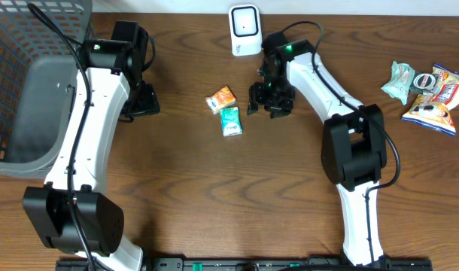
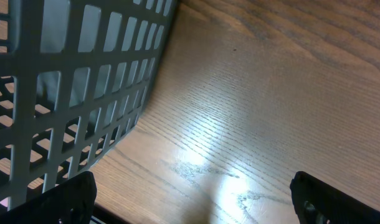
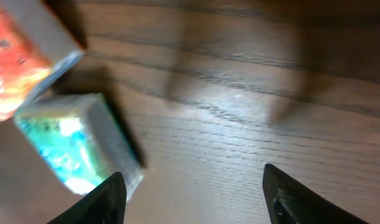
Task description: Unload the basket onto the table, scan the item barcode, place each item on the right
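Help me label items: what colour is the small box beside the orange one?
The box is teal and white; clearest overhead.

Table (image 1: 214,188): basket (image 1: 11,45), scanner (image 1: 245,30), orange box (image 1: 221,99), teal box (image 1: 230,120), snacks (image 1: 429,94).

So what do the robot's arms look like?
The left arm and right arm are white tubes with black joints, thin black cables and a green light near the right wrist. The left end effector and right end effector are black.

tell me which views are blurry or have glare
Right wrist: blurred throughout, the orange packet and teal packet smeared. Left wrist: sharp, with a bright glare patch on the table beside the basket. Overhead: sharp, evenly lit.
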Tool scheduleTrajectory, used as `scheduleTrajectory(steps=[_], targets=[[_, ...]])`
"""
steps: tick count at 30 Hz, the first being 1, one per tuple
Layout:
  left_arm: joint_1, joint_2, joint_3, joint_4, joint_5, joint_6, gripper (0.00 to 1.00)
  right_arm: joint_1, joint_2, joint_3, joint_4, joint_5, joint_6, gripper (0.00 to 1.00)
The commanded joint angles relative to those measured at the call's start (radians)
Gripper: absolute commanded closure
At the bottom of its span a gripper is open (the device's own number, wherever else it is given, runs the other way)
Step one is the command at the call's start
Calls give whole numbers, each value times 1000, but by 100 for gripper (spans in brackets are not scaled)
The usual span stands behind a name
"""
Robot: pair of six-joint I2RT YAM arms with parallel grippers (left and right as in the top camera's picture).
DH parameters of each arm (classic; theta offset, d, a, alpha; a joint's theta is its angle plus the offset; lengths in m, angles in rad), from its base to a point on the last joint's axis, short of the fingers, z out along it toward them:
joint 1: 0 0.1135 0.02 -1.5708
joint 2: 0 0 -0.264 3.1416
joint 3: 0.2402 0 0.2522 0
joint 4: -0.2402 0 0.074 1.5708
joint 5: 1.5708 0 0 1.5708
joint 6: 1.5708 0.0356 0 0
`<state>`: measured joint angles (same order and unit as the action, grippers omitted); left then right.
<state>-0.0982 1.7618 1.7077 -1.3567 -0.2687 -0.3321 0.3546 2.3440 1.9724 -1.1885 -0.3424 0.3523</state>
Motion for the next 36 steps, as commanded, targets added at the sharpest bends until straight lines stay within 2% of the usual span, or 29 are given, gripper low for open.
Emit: scheduleTrajectory(steps=[1, 10, 15, 16, 18, 21, 22, 23, 26, 29, 32, 36], targets=[[3, -1, -4, -3, -20, 13, 2, 9, -36, -5, 9, -109, -100, 32], [3, -1, -4, -3, -20, 13, 2, 85, -34, -40, 100, -27, -77, 31], [3, -1, -4, -3, -21, 13, 2, 122, -34, -130, 214, -26, -21, 41], [3, -1, -4, -3, -20, 13, 2, 126, -34, -152, 236, -24, -8, 46], [3, -1, -4, -3, -20, 13, 2, 127, -34, -195, 274, -22, 16, 64], [3, -1, -4, -3, -21, 13, 2, 127, -34, -226, 292, -23, 21, 82], [3, -1, -4, -3, -20, 13, 2, 127, -34, -226, 286, -23, 21, 94], [3, -2, -4, -3, -20, 13, 2, 124, -38, -225, 270, -24, 21, 99], [3, -2, -4, -3, -20, 13, 2, 107, -60, -225, 239, -66, -11, 99], [3, -1, -4, -3, -21, 13, 2, 73, -102, -224, 224, -182, -142, 99], [3, -2, -4, -3, -20, 13, 2, 23, -149, -224, 219, -290, -212, 99], [3, -1, -4, -4, -21, 13, 2, -61, -187, -224, 215, -651, -449, 99]])
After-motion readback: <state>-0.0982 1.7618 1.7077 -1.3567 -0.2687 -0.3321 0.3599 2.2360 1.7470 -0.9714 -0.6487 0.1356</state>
